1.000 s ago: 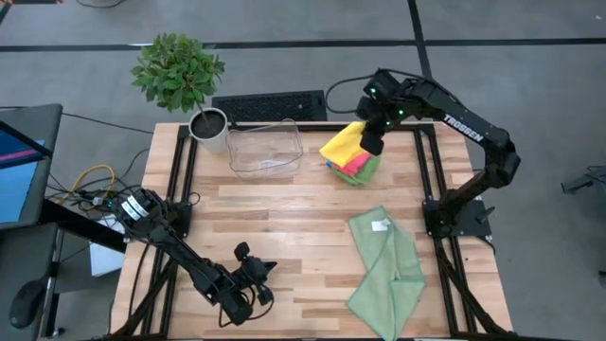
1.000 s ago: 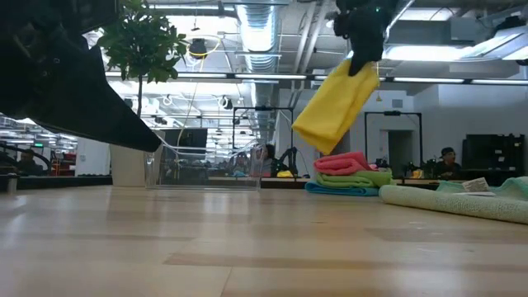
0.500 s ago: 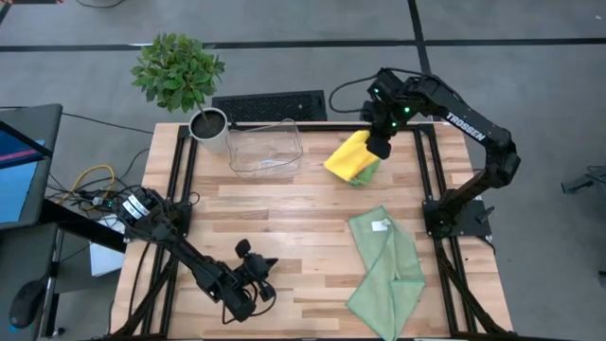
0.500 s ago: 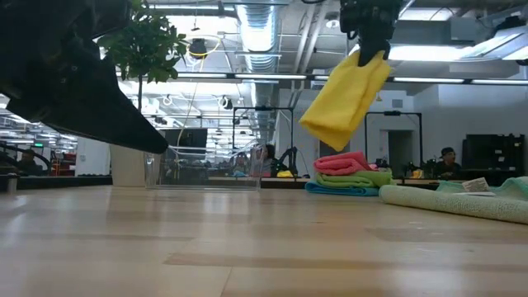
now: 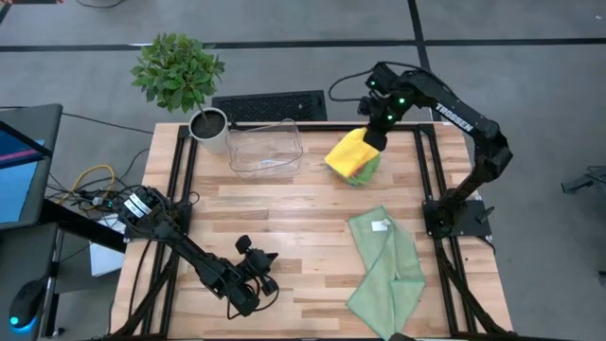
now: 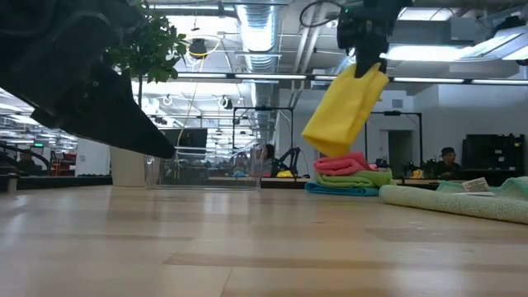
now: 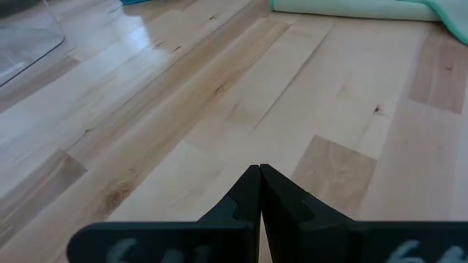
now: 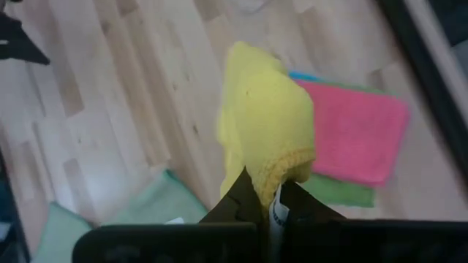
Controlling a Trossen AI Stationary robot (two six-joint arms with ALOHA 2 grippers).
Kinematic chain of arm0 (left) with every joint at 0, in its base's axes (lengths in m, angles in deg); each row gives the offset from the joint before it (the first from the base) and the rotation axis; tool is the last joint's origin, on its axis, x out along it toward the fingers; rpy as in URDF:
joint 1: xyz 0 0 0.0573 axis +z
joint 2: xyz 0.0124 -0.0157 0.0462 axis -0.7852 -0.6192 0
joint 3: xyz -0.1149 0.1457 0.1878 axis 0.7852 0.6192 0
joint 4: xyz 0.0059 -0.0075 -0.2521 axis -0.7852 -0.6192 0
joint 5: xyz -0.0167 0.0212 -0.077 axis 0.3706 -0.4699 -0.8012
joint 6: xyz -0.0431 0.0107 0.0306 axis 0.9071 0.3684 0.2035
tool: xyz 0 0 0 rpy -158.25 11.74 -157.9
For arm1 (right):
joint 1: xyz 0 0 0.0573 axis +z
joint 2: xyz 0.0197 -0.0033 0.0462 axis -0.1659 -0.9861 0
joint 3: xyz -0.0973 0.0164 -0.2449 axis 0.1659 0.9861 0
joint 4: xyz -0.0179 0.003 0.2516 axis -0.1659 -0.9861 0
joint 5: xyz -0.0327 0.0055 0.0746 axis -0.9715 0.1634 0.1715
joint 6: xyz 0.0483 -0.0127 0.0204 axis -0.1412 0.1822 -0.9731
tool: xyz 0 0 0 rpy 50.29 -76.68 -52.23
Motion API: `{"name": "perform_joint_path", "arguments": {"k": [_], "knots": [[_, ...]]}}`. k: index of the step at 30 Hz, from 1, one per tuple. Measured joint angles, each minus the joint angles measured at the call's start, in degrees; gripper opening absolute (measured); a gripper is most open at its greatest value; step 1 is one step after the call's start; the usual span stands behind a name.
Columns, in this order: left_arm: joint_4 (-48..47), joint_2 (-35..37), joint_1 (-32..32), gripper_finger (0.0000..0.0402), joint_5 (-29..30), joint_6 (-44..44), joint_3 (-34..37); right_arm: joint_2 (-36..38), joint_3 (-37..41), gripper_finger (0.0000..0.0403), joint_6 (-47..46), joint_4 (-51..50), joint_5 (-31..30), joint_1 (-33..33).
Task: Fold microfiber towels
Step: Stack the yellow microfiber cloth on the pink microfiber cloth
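Observation:
My right gripper (image 6: 365,62) is shut on a yellow towel (image 6: 345,111), which hangs in the air over a stack of folded pink (image 6: 340,162), green (image 6: 355,177) and blue (image 6: 342,189) towels at the table's far right. A pale sage green towel (image 5: 383,267) with a white tag lies spread at the near right, flat on the wood. My left gripper (image 7: 259,173) is shut and bare, low over the table near its front left. My right gripper pinches the yellow towel's upper edge (image 8: 281,169) between its two fingers, next to a white tag. The fingers come from above, slanting down. The towel hangs slack below them, lifted clear of the stack and the table.
A clear plastic bin (image 5: 264,147) stands at the far middle, a potted plant (image 5: 180,76) at the far left corner, a dark keyboard (image 5: 269,105) behind the table. Bare wood (image 5: 284,218) lies in the middle.
My right gripper has carried the yellow towel a little, first toward the table's right edge, then back toward the far edge, and has tipped further down. The towel has swung with it and hangs over the stack throughout.

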Motion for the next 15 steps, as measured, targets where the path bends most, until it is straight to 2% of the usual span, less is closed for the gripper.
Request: {"name": "perform_joint_path", "arguments": {"k": [6, 15], "knots": [[-0.39, 0.0, 0.06, 0.0, -0.36, 0.02, 0.0, -0.95, 0.02, 0.0025, -0.42, -0.93, 0.71, 2.42], [0.75, 0.0, 0.03, 0.0, -0.76, -0.08, 0.04, 2.21, 0.02, 0.0026, -1.93, -2.19, 0.62, 7.22]]}}
